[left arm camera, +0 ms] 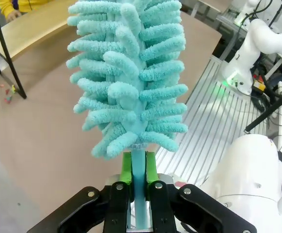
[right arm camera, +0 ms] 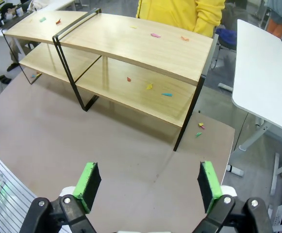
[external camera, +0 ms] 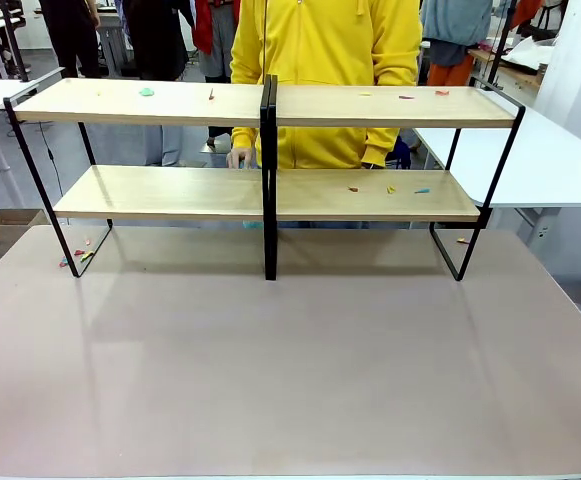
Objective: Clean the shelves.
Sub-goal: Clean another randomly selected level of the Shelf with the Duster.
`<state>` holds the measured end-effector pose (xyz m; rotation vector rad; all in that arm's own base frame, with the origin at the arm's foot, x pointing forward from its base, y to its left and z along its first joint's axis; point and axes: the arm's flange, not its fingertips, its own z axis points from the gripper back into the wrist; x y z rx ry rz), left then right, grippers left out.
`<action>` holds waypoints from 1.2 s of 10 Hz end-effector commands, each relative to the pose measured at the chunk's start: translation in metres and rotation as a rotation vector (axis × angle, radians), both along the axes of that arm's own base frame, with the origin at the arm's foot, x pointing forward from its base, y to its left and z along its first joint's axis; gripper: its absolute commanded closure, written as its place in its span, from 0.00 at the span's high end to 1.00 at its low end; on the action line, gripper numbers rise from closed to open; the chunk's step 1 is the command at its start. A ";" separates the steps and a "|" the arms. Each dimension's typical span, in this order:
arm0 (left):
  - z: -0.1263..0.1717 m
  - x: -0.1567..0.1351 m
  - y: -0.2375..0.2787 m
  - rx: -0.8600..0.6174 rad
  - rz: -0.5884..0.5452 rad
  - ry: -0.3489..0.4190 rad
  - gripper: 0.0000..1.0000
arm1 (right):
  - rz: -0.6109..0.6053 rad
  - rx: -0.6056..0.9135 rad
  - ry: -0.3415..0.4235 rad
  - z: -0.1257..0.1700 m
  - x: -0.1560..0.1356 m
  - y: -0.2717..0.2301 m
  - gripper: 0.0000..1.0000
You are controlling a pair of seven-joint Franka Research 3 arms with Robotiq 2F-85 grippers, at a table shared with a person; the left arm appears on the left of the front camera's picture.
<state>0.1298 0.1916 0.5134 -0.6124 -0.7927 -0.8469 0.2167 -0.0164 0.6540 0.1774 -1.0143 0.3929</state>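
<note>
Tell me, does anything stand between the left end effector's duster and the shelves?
Nothing visible does. The left end effector grips the duster, and just tabletop lies between it and the shelves.

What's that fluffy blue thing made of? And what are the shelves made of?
The duster looks like soft chenille microfibre: fuzzy turquoise fingers on a plastic-looking stem. The shelves look like light wood or wood-look board, matte; their thin frame looks like black-painted metal.
</note>
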 end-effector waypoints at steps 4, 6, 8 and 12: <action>0.049 0.065 -0.147 0.451 -0.397 0.179 0.13 | 0.011 -0.001 -0.002 -0.001 0.000 -0.001 1.00; 0.049 0.113 -0.238 0.531 -0.358 0.269 0.13 | 0.011 -0.001 -0.002 -0.001 0.000 -0.001 1.00; 0.028 0.138 -0.335 0.501 -0.404 0.291 0.13 | 0.011 -0.001 -0.002 -0.001 0.000 -0.001 1.00; 0.022 0.114 -0.317 0.545 -0.418 0.271 0.13 | 0.011 -0.001 -0.002 -0.001 0.000 -0.001 1.00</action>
